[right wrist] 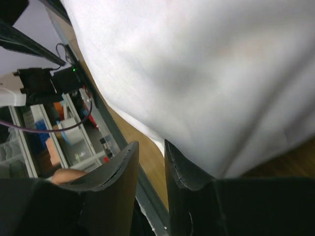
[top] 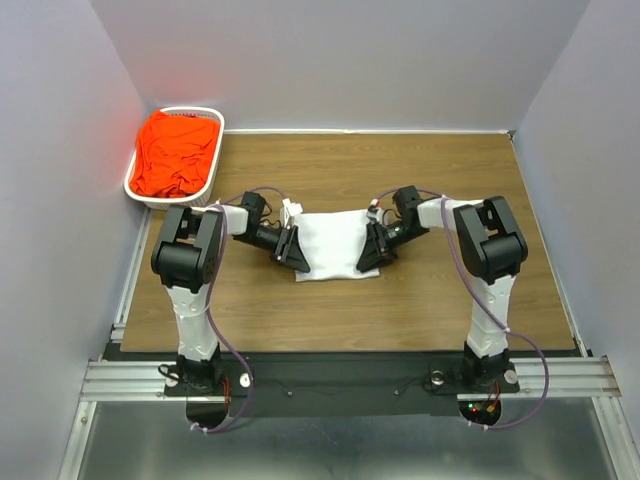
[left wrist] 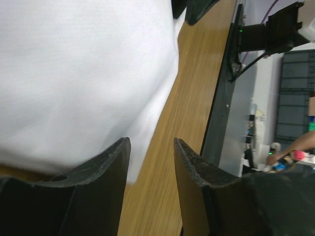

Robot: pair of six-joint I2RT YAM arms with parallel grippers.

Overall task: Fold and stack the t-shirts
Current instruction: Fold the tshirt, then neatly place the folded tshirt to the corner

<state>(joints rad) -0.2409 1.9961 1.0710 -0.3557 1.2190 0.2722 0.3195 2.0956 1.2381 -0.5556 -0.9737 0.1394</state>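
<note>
The white t-shirt (top: 335,245) lies folded into a rough rectangle on the middle of the wooden table. My left gripper (top: 293,250) is at its left edge. In the left wrist view the left gripper (left wrist: 151,147) is open, with bare wood between the fingers and the shirt (left wrist: 83,73) beside the left finger. My right gripper (top: 372,248) is at the shirt's right edge. In the right wrist view the right gripper (right wrist: 151,150) is open by a narrow gap with nothing in it, and the shirt (right wrist: 197,73) lies against one finger. The orange-red t-shirt (top: 175,150) lies crumpled in the basket.
The white slotted basket (top: 214,165) stands at the table's far left corner against the wall. Grey walls enclose the table on three sides. A metal rail (top: 340,375) with both arm bases runs along the near edge.
</note>
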